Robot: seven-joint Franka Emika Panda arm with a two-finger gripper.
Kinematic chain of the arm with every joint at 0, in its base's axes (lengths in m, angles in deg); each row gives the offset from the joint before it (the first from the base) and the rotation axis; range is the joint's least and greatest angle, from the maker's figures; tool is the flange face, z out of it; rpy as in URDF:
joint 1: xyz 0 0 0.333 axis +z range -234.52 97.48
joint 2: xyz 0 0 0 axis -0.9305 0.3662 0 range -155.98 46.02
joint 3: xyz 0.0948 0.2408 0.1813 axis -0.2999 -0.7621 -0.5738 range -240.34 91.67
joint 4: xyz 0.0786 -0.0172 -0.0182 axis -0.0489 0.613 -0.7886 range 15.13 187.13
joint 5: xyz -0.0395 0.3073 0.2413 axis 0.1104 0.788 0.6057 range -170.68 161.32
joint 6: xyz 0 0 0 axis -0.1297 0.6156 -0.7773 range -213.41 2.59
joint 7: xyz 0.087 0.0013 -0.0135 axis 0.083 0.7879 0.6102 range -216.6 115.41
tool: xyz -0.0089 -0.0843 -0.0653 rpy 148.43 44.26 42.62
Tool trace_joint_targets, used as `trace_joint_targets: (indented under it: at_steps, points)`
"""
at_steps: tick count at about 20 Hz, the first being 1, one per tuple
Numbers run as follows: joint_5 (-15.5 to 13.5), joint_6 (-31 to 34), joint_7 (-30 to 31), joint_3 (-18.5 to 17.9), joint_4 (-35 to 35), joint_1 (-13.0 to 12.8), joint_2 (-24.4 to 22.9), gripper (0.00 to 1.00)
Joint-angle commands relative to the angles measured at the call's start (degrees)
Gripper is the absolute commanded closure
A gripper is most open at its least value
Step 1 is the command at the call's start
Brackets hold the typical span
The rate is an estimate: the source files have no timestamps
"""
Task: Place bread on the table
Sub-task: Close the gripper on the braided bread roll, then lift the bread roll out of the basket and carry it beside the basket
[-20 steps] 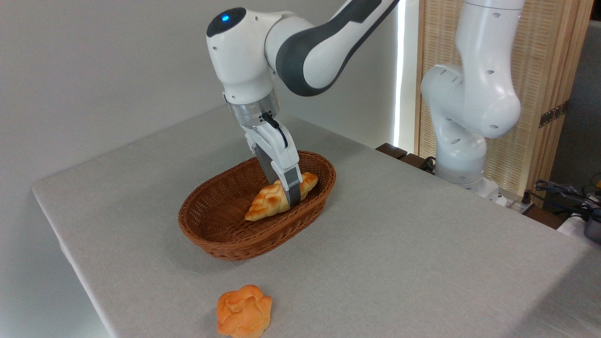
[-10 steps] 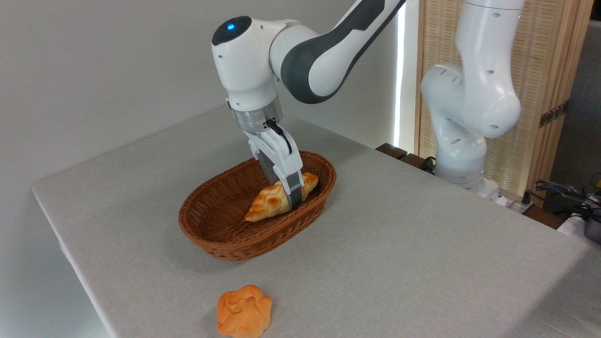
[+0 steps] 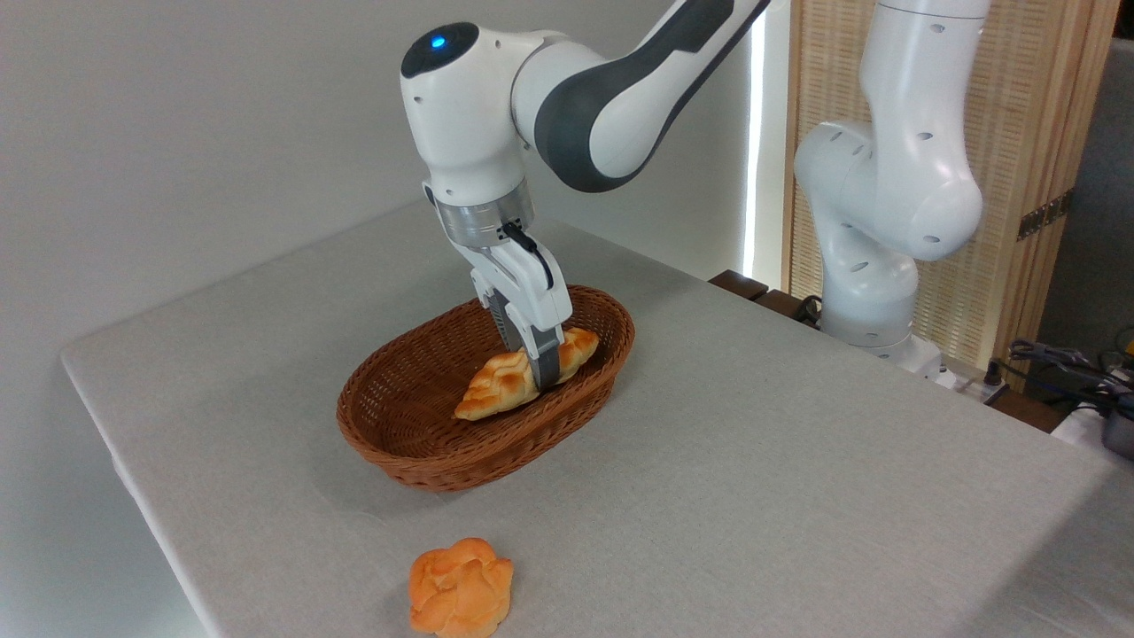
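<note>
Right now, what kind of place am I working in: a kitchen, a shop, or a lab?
Most likely a lab test setup: a cloth-covered table holding only a basket and bread, a bare wall, and loose cables at the right.

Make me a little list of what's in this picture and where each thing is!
bread: croissant, inside the basket, tilted
basket: brown wicker, on the table
hand: reaching into the basket, shut on the bread
bun: round, orange, on the table in front of the basket
table: grey cloth cover
task so far: bread not yet on the table
</note>
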Motion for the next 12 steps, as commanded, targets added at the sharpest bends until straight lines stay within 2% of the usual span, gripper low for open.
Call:
trace_joint_targets:
  at_steps: [1,4,8,10,12]
  points:
    - [-1.9,0.0,1.1,-1.2,-2.5,-0.5,-0.7,0.67]
    - [-4.1,0.0,1.2,-2.8,-5.5,-0.5,-0.7,0.66]
    - [-3.1,6.2,-0.4,-6.0,-9.5,-0.5,-1.1,0.63]
    - [0.0,10.6,-4.4,-9.4,-11.6,-0.5,-1.9,0.63]
    - [4.8,14.8,-10.2,-11.5,-12.0,-0.5,-2.4,0.58]
